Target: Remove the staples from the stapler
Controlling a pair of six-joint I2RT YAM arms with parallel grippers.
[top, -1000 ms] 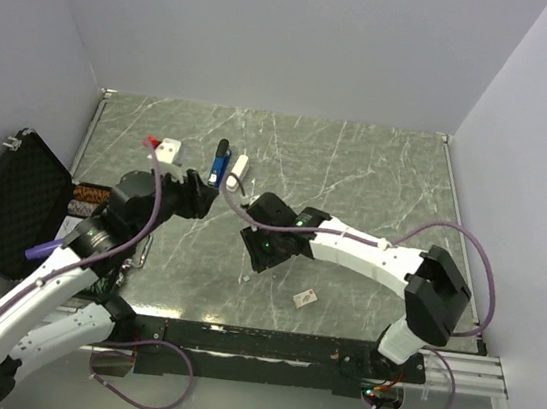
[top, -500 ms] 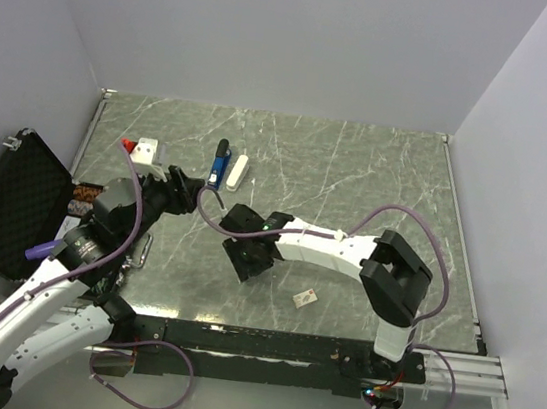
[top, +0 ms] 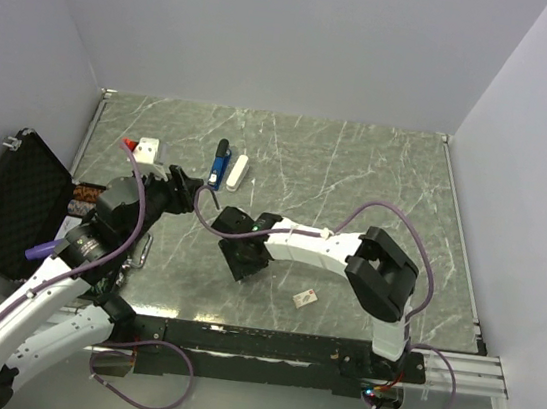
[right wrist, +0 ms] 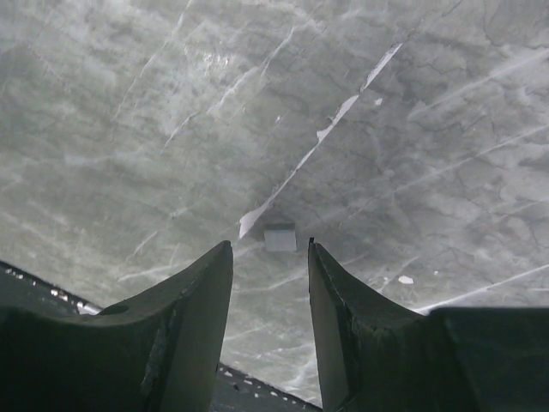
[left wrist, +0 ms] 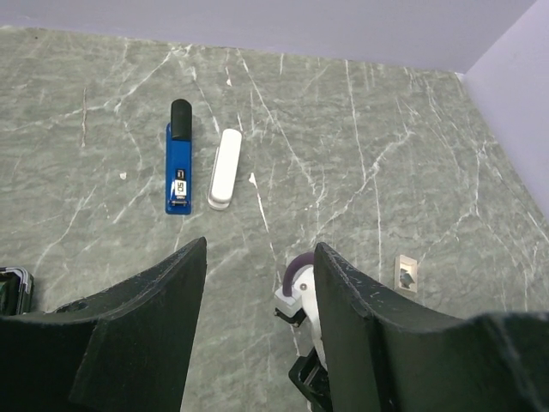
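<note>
Left gripper: jaws apart, nothing between them. It has drawn back a little toward its own base over the last second and now hovers short of the stapler, well clear of contact.

Right gripper: jaws apart, empty. It has swung away from the stapler, toward the near edge and the left arm's side, and now points down at bare table. A small pale chip lies on the surface just beyond its fingertips. Whether this chip is part of the staples cannot be told.

Stapler: unchanged in position, lying flat toward the far left of the table, black end away from the arms. A white oblong bar lies just beside it on its right, close to parallel, apart from it. A silvery detail shows in the blue body near its near end; its nature is unclear.

A small card lies near the front edge, well apart from both.

Assessment: the right gripper is low over the table, closing in on the small chip. No staple strip can be confirmed outside the stapler.
</note>
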